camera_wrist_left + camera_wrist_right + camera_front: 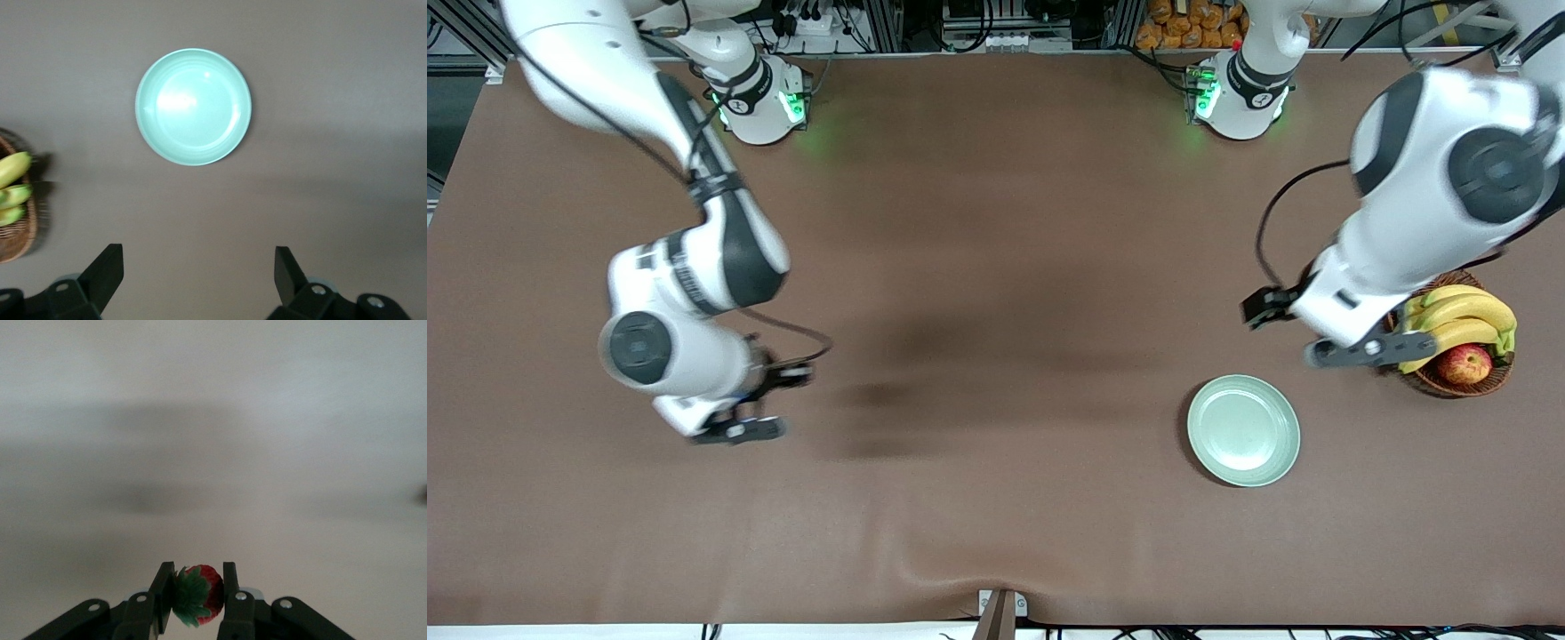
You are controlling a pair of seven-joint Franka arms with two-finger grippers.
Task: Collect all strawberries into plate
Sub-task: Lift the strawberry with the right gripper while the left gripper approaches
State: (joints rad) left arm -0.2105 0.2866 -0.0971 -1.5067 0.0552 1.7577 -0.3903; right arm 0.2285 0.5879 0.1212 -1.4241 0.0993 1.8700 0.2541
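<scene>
My right gripper [740, 431] hangs over the bare table toward the right arm's end. In the right wrist view it [197, 587] is shut on a small red strawberry [200, 595] with a green leafy cap. I see no other strawberries in any view. The pale mint-green plate [1243, 430] lies empty toward the left arm's end and also shows in the left wrist view [193, 107]. My left gripper [1360, 353] is open and empty over the table, between the plate and the basket, and it shows in its own wrist view [197, 263] too.
A brown wicker basket [1489, 378] with bananas [1463, 313] and a red-yellow apple [1464, 364] stands beside the plate at the left arm's end. Its edge shows in the left wrist view [17, 240]. The brown tablecloth bulges at the front edge [925, 569].
</scene>
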